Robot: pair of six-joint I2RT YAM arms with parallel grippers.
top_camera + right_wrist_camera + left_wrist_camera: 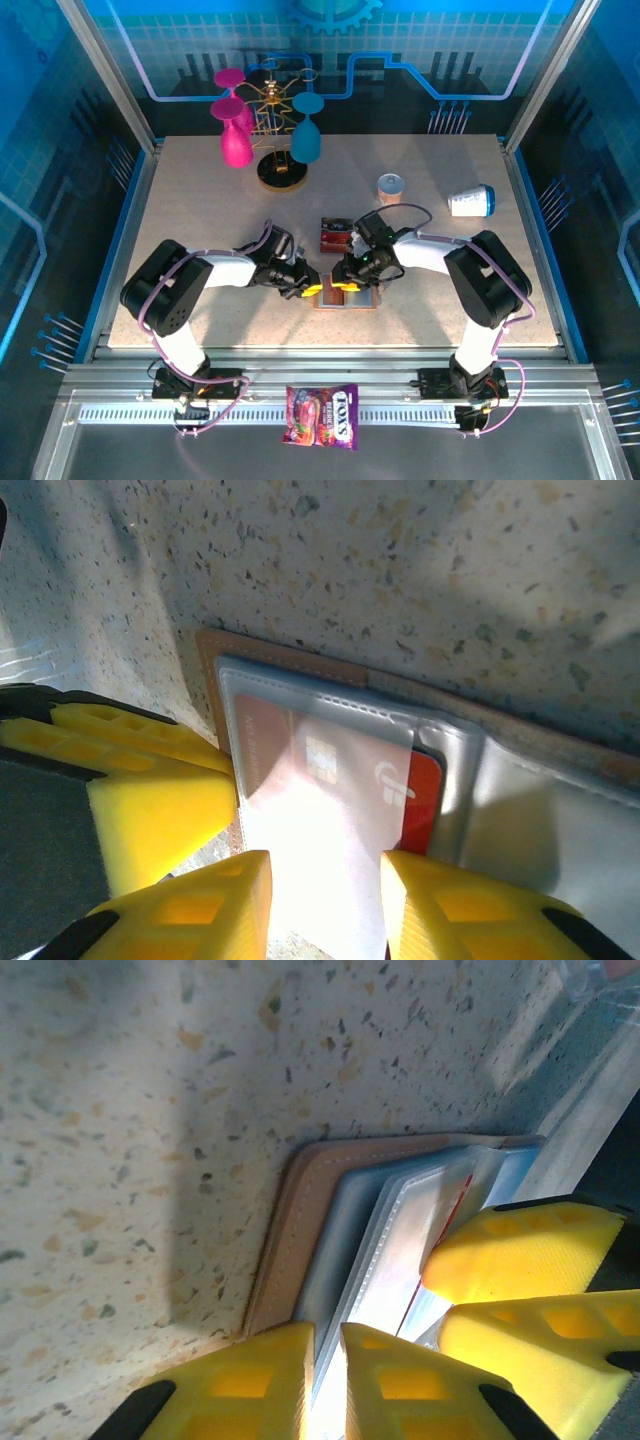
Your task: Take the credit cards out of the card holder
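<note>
The tan card holder (347, 297) lies open on the table between my two grippers. In the left wrist view its tan edge (290, 1230) and grey-blue pockets show, and my left gripper (328, 1335) is slightly open over one of its clear sleeves. A red credit card (420, 790) with a chip sits inside a clear sleeve of the card holder (270, 652). My right gripper (325, 865) stands open just above that sleeve, a finger on either side. Both grippers (310, 288) (346, 278) nearly touch. Two more cards, one dark and one red, lie on the table behind.
A rack (275, 130) with pink and teal glasses stands at the back. A small can (390, 187) and a tipped paper cup (472, 202) sit at the back right. A candy bag (322, 415) lies off the table's front edge.
</note>
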